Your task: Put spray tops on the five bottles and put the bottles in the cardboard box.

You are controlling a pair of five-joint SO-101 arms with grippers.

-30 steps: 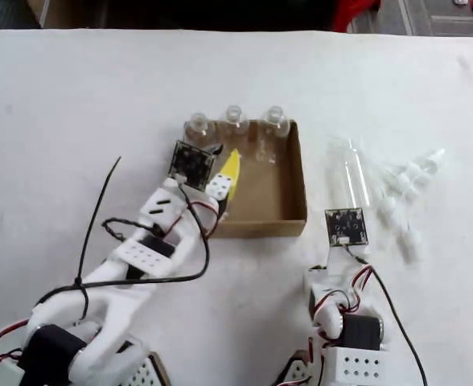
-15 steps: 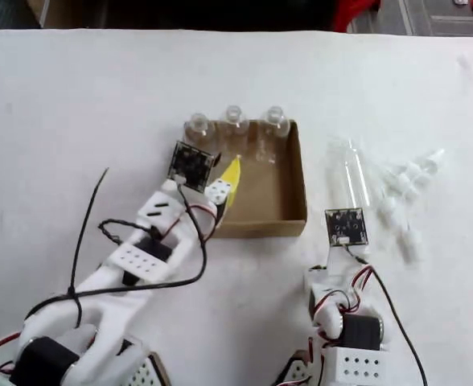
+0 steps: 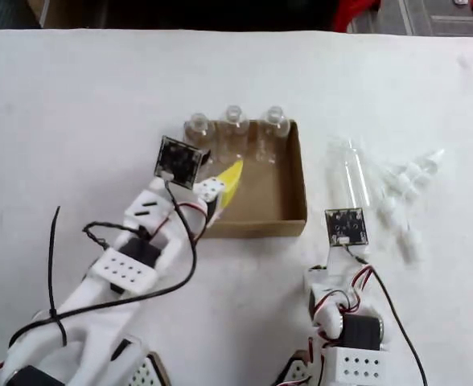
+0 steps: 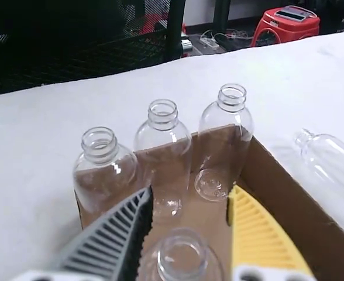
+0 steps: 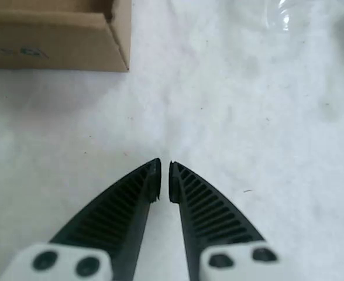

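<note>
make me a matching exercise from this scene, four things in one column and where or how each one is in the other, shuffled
1. right claw
2. three bottles
3. lone bottle
4. spray tops

a. lying on the table, right of the cardboard box
b. shut, over bare table
c. loose beside the lying bottle
d. upright in the box, uncapped

Pairs: 1-b, 2-d, 3-a, 4-c
</note>
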